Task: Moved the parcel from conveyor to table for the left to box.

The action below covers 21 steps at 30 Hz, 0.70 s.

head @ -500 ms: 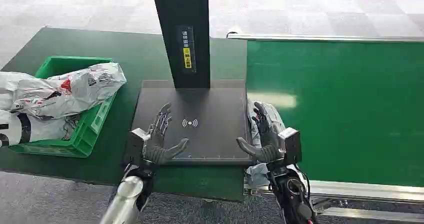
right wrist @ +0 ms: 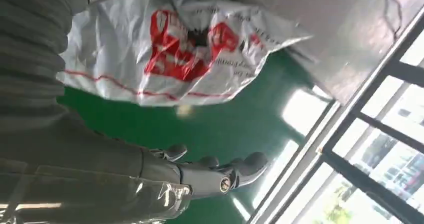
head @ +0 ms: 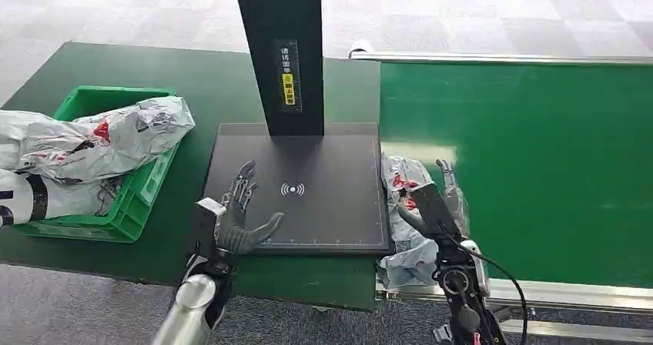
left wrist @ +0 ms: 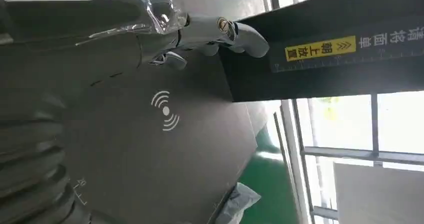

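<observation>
At the far left of the table [head: 92, 60], a green crate [head: 115, 206] already holds several crumpled white plastic parcels [head: 100, 141] heaped over its rim, so earlier boxing work looks finished, though that is a judgement from how they lie. Just right of the crate, the left hand [head: 242, 214] hovers palm-inward above the near left part of the dark scanner pad [head: 323, 160], its fingers [head: 245, 182] spread apart and holding nothing; it appears to wait for a handover. Behind the pad rises a black post [head: 279, 45] carrying a yellow label [head: 289, 78], and a white wireless symbol [head: 293, 189] marks the pad's middle. Right of the pad, on the near edge of the green conveyor belt [head: 539, 152], lies the parcel [head: 404, 199], a wrinkled white bag with red print, touching the pad's right side and not yet on the table. The right hand [head: 435, 202] is turned on edge at the parcel's outer side, fingers [head: 445, 172] extended and apart, with no grip closed on the bag that I can tell. So the move itself seems barely begun: the parcel must be taken, carried across to the table, then boxed by the left hand. Dark green matting covers the table, brighter green the belt, framed by metal rails [head: 539, 295]; beyond them lies pale tiled floor [head: 500, 14], and the wrist views show large windows [right wrist: 380, 149].
</observation>
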Tool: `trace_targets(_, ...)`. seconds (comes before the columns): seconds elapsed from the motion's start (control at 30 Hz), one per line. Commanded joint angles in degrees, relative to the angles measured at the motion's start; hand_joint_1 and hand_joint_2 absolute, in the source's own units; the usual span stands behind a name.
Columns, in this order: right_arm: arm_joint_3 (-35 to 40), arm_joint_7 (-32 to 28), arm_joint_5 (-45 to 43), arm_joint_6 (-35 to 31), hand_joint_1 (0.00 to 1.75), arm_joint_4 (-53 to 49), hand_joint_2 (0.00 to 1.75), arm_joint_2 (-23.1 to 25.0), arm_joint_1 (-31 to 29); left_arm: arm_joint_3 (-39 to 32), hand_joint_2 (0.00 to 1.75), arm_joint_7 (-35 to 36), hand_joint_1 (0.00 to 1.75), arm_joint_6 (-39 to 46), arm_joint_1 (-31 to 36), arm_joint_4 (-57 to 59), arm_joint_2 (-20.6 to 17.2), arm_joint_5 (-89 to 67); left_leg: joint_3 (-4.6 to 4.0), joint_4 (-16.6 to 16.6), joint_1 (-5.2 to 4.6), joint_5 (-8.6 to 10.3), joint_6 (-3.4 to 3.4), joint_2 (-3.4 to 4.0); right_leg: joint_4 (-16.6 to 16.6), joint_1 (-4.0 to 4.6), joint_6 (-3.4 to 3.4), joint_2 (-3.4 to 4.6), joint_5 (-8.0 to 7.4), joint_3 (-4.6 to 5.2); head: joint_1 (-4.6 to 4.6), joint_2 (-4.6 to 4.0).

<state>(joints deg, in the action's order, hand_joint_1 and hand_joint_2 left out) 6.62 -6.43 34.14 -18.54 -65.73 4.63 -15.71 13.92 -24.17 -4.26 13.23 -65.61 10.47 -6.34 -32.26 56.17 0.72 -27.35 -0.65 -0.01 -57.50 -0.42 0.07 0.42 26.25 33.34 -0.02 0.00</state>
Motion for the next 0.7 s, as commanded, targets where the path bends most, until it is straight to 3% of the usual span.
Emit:
trace_targets(0.03, -3.1, 3.6, 5.9, -4.0, 0.0, 3.6, 1.75, -1.7, -1.7, -0.5, 1.75, 1.0, 0.0, 0.2, -0.8, -0.1, -0.7, -0.5, 0.12, -0.1, -0.01, 0.02, 0.03, 0.01, 0.1, 0.0, 0.0, -0.02, -0.02, -0.12, 0.0, 0.0)
trace_targets(0.17, -5.2, 5.6, 9.6, -4.1, 0.0, 3.0, 1.75, -2.0, -0.7, -0.2, 1.75, 1.2, 0.0, 0.5, -0.8, 0.1, -0.7, -0.7, 0.08, -0.1, -0.02, 0.01, 0.04, -0.02, 0.1, -0.01, 0.01, -0.04, 0.0, -0.07, -0.02, 0.0)
trace_targets(0.27, -5.1, 10.8, 10.1, 5.7, 0.0, 4.5, 1.75, -2.9, -0.1, 0.1, 1.75, 1.6, 0.0, 0.3, -0.2, 1.0, -0.9, -0.9, 0.04, 0.0, 0.0, 0.02, 0.03, -0.04, 0.1, 0.0, 0.01, -0.06, -0.01, -0.04, 0.0, 0.0)
trace_targets(0.53, -5.1, 10.8, 10.2, 5.6, 0.0, 4.6, 1.75, -2.8, 0.0, 0.1, 1.75, 1.6, 0.0, 0.3, -0.1, 1.0, -0.9, -0.9, 0.1, -0.1, -0.02, 0.01, 0.03, -0.01, 0.1, -0.01, 0.0, -0.04, 0.0, -0.1, -0.02, 0.0)
trace_targets(0.57, -4.2, 13.4, 10.1, 12.0, 0.0, 5.7, 1.75, -3.5, -0.2, 0.4, 1.75, 1.9, 0.0, -0.2, 0.2, 1.5, -0.9, -1.0, 0.06, -0.1, -0.01, 0.01, 0.02, -0.01, 0.1, -0.01, 0.0, -0.04, 0.0, -0.05, -0.02, 0.0)
trace_targets(0.7, -3.4, 14.8, 12.5, 16.4, 0.0, 11.7, 1.75, -4.2, -0.2, 0.9, 1.75, 2.3, 0.0, -0.7, 1.1, 3.5, -0.3, -0.8, 0.11, -0.1, 0.01, 0.04, 0.05, -0.07, 0.1, 0.02, 0.01, -0.11, -0.03, -0.14, 0.0, 0.0)
